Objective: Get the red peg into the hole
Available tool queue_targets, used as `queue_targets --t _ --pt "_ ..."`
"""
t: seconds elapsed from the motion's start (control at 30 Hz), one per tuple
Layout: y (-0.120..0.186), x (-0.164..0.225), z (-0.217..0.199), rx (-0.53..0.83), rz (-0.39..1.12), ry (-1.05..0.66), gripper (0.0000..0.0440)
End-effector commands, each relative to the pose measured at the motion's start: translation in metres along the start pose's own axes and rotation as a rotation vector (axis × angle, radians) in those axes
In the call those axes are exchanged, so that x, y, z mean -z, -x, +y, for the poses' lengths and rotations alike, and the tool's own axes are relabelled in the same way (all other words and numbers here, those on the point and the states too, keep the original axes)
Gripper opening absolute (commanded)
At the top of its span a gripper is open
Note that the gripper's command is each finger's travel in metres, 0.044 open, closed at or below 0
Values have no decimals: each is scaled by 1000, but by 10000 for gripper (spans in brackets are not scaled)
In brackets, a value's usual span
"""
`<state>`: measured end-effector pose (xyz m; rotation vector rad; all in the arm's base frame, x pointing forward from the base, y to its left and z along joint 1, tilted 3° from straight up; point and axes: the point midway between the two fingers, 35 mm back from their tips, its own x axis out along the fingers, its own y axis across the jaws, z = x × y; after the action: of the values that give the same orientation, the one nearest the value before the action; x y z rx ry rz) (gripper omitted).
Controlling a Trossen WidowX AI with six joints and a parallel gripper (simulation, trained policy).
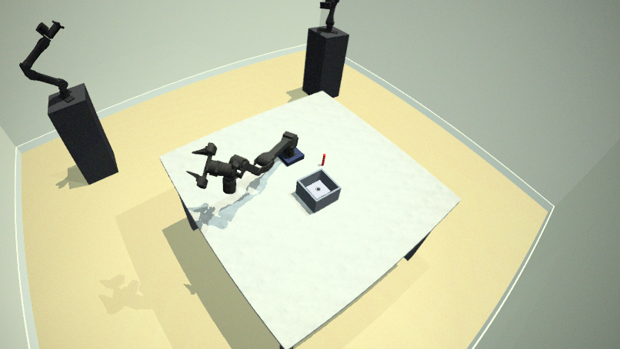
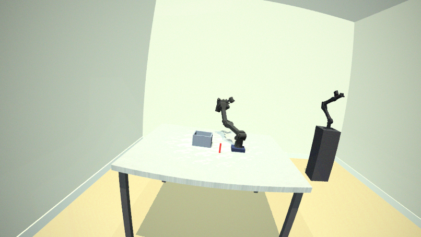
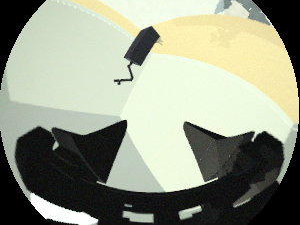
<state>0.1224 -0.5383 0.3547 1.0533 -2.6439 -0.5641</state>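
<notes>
A thin red peg (image 1: pixel 323 160) (image 2: pixel 220 147) stands upright on the white table (image 1: pixel 277 260) (image 2: pixel 164 164), between the grey box and the arm's base. The open grey box (image 1: pixel 307 199) (image 2: pixel 201 140) sits beside it. In the top view a light plate (image 1: pixel 311 188) with a dark hole at its middle shows at the box's bottom. My gripper (image 1: pixel 190 162) (image 3: pixel 155 123) is open and empty. It hangs high over the table's left part in the top view, well away from the peg and the box. Its fingers are hard to make out in the exterior view.
My arm's blue base (image 1: pixel 291 157) (image 2: pixel 237 148) is on the table near the peg. Two dark pedestals (image 1: pixel 82 134) (image 1: pixel 326 62) with other arms stand on the floor beyond the table. One pedestal (image 2: pixel 323 153) (image 3: pixel 142 45) also shows in the other views.
</notes>
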Motion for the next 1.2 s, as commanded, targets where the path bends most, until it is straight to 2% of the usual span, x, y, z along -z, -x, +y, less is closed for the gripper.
queue_targets --t 0.0,0.07,0.67,1.17 --pt "-2 0 3 -5 2 -19 419" --pt "-8 2 13 -20 11 -83 440" --pt "-51 32 129 -155 177 -670 440" --pt "-54 54 252 -245 446 -1107 440"
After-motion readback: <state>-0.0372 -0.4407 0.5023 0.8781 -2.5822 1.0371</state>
